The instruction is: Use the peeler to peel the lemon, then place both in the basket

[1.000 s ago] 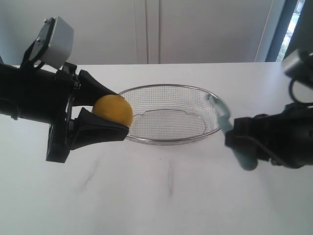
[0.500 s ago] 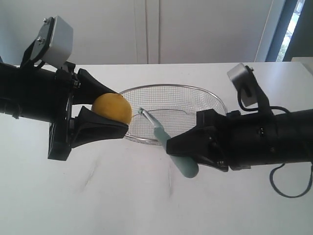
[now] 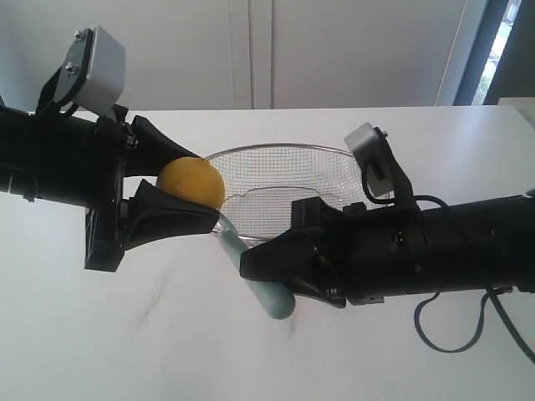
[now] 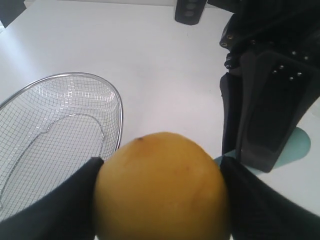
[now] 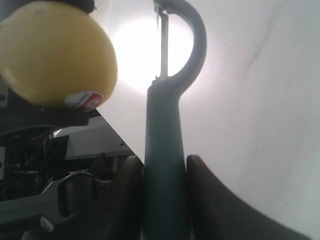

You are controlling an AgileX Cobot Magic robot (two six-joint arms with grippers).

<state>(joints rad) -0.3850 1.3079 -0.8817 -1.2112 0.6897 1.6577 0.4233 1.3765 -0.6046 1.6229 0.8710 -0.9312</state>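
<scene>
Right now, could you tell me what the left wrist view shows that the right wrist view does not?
Only the left wrist view shows the basket, empty, on the white table beside the lemon. Only the right wrist view shows the curved head of the peeler, its metal blade, and a red sticker on the lemon. Both show the lemon held in the left jaws. The left wrist view catches just a teal sliver of the peeler.

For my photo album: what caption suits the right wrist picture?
Right pincer grips the peeler, its blade just short of the stickered lemon.
</scene>
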